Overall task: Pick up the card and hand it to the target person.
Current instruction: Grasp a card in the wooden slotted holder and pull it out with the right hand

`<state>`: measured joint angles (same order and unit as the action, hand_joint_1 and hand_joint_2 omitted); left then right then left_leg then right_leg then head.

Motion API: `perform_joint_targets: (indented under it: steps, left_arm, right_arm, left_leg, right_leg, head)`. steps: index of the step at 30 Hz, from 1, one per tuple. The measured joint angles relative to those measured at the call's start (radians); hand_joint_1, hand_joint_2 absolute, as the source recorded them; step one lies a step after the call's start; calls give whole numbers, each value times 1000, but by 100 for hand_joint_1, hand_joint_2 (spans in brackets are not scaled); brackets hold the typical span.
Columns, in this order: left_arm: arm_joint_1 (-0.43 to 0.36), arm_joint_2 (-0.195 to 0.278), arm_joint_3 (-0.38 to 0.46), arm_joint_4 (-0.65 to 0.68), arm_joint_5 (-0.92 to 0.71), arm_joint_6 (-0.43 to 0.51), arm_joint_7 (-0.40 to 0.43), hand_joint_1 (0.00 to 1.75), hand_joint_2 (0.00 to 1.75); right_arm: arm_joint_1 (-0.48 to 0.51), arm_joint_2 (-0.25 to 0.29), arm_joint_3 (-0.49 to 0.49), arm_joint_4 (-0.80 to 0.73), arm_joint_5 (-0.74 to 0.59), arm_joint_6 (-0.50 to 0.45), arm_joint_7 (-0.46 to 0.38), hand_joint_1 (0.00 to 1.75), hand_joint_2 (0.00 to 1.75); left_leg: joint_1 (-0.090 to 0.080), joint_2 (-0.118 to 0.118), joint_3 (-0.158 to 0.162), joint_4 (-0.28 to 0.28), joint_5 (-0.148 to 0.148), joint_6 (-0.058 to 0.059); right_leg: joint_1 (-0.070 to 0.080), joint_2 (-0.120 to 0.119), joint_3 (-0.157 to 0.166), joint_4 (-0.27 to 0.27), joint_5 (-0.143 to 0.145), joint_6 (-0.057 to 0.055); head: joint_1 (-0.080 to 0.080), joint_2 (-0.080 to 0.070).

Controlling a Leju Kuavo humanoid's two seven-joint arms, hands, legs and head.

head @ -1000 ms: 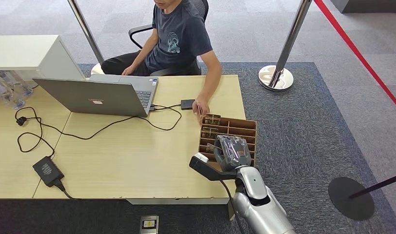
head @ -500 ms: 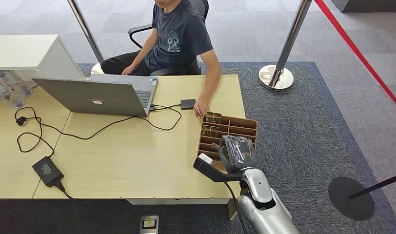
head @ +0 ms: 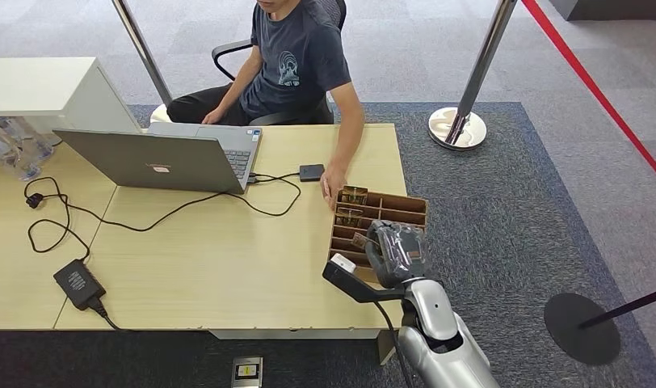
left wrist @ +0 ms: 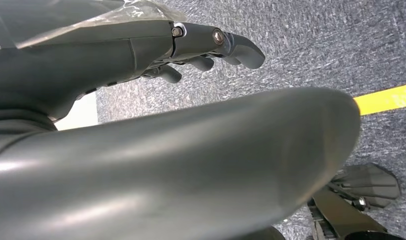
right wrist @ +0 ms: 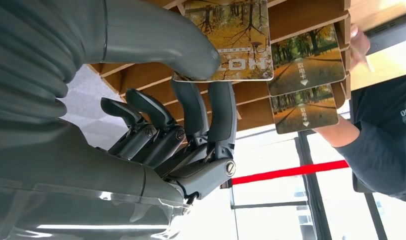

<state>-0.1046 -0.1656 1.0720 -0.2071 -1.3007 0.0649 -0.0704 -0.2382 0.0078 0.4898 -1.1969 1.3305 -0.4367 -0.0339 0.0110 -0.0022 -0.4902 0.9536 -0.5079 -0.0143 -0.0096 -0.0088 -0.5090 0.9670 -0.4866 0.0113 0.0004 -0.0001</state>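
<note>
While the right hand apparently pinches the card, its long axis runs along the slot.

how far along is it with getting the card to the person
About halfway. The right hand has reached the slotted cardboard tray, and in the right wrist view its thumb and fingers pinch a card lifted clear of its slot. Passing the card to the seated person is left; that person's hand rests by the tray's far corner. The left hand hangs over the floor, holding nothing.

Autumn-tree printed card, brown rack, dark grey fingers.
</note>
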Motion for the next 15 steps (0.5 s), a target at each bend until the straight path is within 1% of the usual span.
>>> perform_joint_targets:
  steps: [7,15]
  left_arm:
    - [-1,0,0,0,5,-2,0,0,0]
    - [0,-1,0,0,19,5,-1,0,0]
  right_arm:
    - [13,-14,0,-50,15,9,0,175,175]
    - [8,-29,2,-65,2,14,-19,175,175]
  left_leg:
    - [0,0,0,0,0,0]
    - [0,0,-1,0,0,0]
  right_leg:
    - [0,0,0,0,0,0]
    - [0,0,0,0,0,0]
  head:
    - [0,0]
    - [0,0]
